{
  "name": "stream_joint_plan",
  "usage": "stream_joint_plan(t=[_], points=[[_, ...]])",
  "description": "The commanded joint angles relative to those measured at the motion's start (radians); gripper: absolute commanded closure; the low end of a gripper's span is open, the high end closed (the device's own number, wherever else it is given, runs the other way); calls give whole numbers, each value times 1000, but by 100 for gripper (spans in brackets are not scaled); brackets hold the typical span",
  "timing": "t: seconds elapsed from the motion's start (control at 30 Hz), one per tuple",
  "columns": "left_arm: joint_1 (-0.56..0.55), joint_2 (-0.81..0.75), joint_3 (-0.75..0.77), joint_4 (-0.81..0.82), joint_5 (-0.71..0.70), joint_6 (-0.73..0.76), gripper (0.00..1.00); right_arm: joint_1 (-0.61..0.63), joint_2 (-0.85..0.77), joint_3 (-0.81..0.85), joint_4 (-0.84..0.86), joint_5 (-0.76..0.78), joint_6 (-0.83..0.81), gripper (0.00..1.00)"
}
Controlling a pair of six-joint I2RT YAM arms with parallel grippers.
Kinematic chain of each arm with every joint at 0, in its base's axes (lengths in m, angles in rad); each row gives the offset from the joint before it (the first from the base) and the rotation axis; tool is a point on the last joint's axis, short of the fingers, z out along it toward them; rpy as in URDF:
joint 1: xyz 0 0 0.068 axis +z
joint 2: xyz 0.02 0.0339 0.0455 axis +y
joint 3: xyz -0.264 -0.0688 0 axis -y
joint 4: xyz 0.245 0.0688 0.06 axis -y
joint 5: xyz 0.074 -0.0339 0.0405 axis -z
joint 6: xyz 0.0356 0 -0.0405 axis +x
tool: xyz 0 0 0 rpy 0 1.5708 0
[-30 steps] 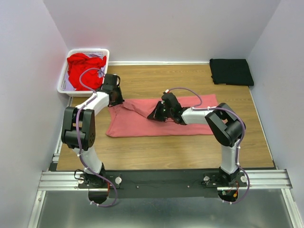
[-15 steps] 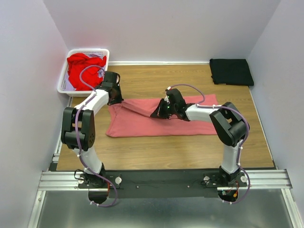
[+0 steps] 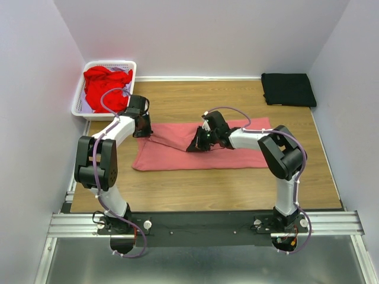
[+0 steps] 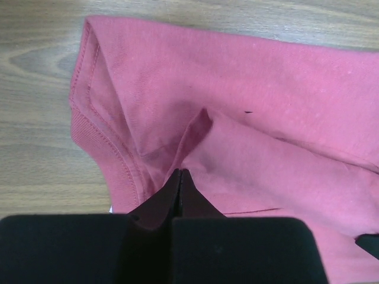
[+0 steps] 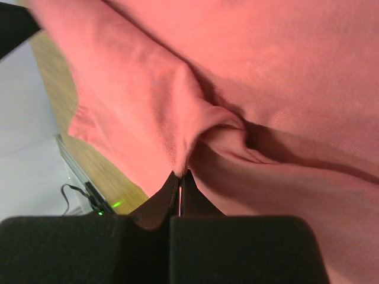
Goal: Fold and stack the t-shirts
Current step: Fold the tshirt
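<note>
A pink t-shirt (image 3: 177,155) lies spread across the middle of the wooden table. My left gripper (image 3: 144,129) is shut on a fold of the pink t-shirt (image 4: 254,142) near its upper left corner, by the hemmed edge. My right gripper (image 3: 195,145) is shut on a pinched ridge of the same pink t-shirt (image 5: 249,77) near its middle and holds that fold lifted off the table. A folded black t-shirt (image 3: 288,89) lies at the back right. Red t-shirts (image 3: 102,84) are heaped in the white basket (image 3: 80,97).
The white basket stands at the back left corner against the wall. White walls close in the table on three sides. The metal rail (image 3: 201,223) with both arm bases runs along the near edge.
My right gripper has moved only slightly toward the near side with the fold. My left gripper has shifted slightly down-left with its corner.
</note>
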Motion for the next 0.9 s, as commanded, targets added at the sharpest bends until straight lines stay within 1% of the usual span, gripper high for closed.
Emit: stream_joint_plan(t=[0.0, 0.23, 0.3, 0.53, 0.67, 0.8, 0.87], points=[[8, -20, -15, -20, 12, 18, 100, 0, 37, 17, -53, -38, -33, 98], [8, -44, -9, -49, 21, 29, 100, 0, 35, 35, -65, -34, -44, 98], [8, -53, 20, -81, 12, 36, 100, 0, 24, 45, -103, -27, -49, 98], [8, -83, 65, -126, -7, 41, 100, 0, -8, 66, -125, -19, -53, 98], [8, -92, 36, -131, -7, 44, 100, 0, -7, 69, -143, -31, -56, 95], [8, -98, -4, -125, -7, 49, 100, 0, -4, 63, -157, -45, -58, 94], [8, -92, -23, -114, -43, 47, 100, 0, -2, 58, -160, -42, -62, 94]])
